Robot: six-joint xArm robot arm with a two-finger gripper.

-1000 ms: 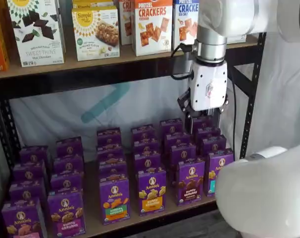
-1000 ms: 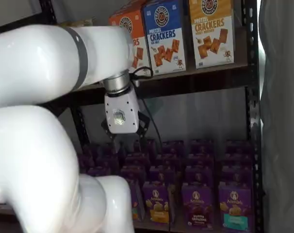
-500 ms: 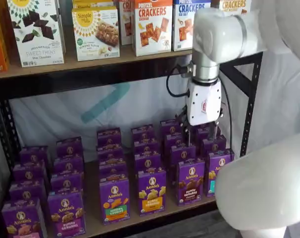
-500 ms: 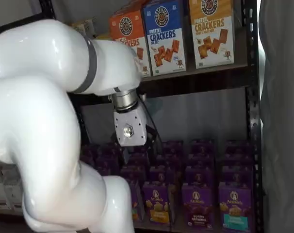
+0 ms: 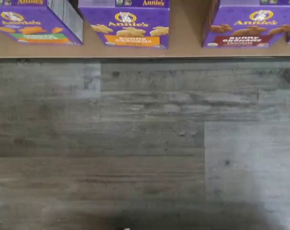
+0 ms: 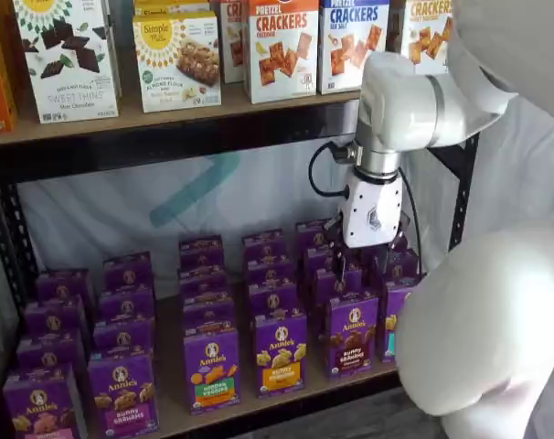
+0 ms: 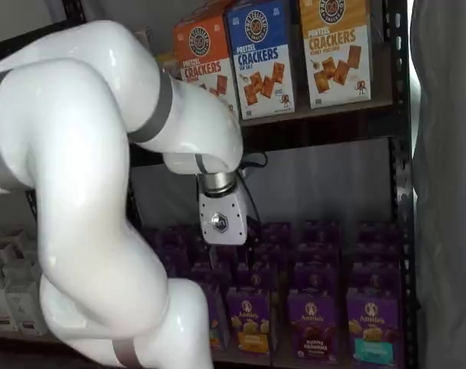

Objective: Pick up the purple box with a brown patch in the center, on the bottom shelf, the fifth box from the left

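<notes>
Shelf views: gripper (image 6: 367, 263) lower than a second ago, nearer the purple box (image 6: 352, 334) on the bottom shelf (image 6: 172, 407); fingers fully open.

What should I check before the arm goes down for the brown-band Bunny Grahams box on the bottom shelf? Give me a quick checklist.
1. The purple box upright at the front of the bottom shelf: ok.
2. Gripper over that box: not ok, it hangs above the rows behind.
3. Finger gap: ok, fully open.
4. Nothing held: ok.
5. Room beside the orange-band box: ok, a gap shows.
6. Target in the wrist view: ok.
</notes>
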